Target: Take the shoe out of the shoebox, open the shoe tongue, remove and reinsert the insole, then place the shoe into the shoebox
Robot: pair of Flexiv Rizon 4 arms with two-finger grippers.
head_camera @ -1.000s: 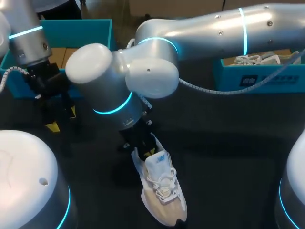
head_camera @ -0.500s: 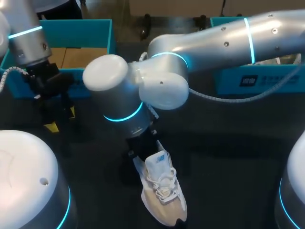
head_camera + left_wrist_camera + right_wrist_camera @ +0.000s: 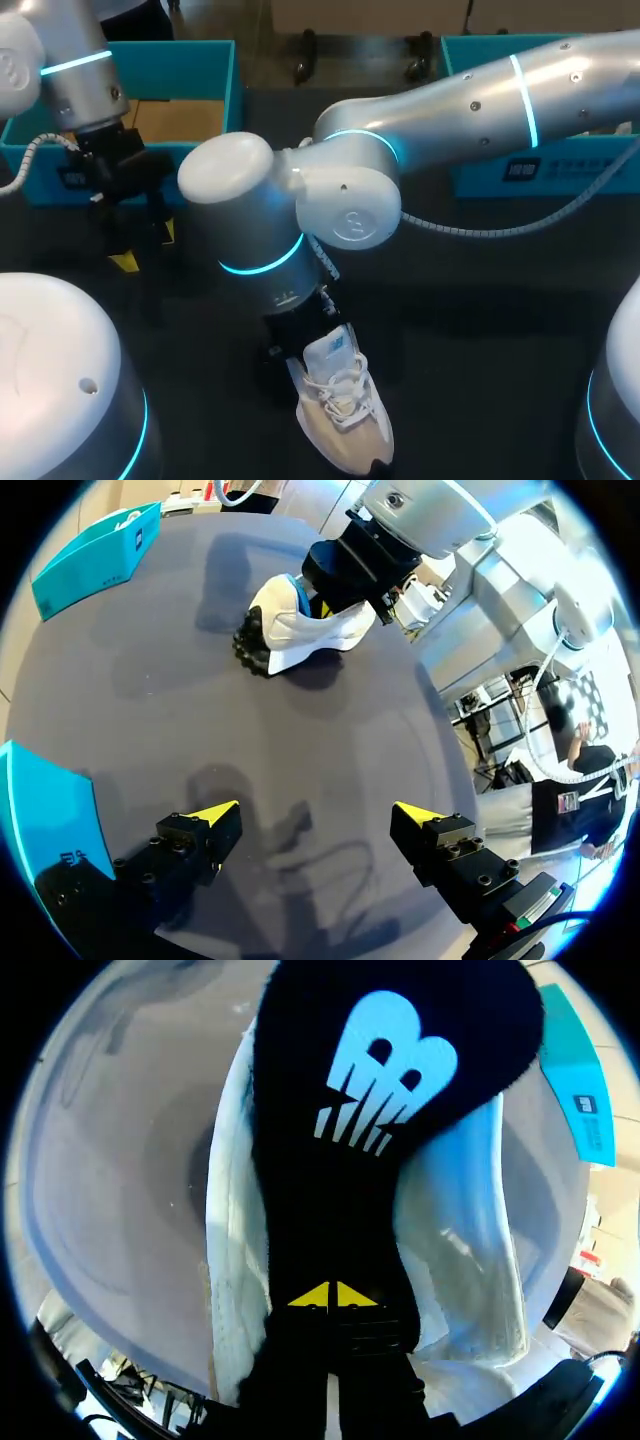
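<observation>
Jaws of your right gripper (image 3: pixel 327 1295), closed tip to tip on the dark insole (image 3: pixel 335 1195), have moved in over the heel of the shoe (image 3: pixel 345 420), unmoved on the desk (image 3: pixel 480 325) for 1 s; your left gripper (image 3: pixel 315 825) hangs released, so insole work seems under way.

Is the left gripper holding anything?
No, the left gripper is open above the tabletop, and the sneaker lies well ahead of it.
</observation>
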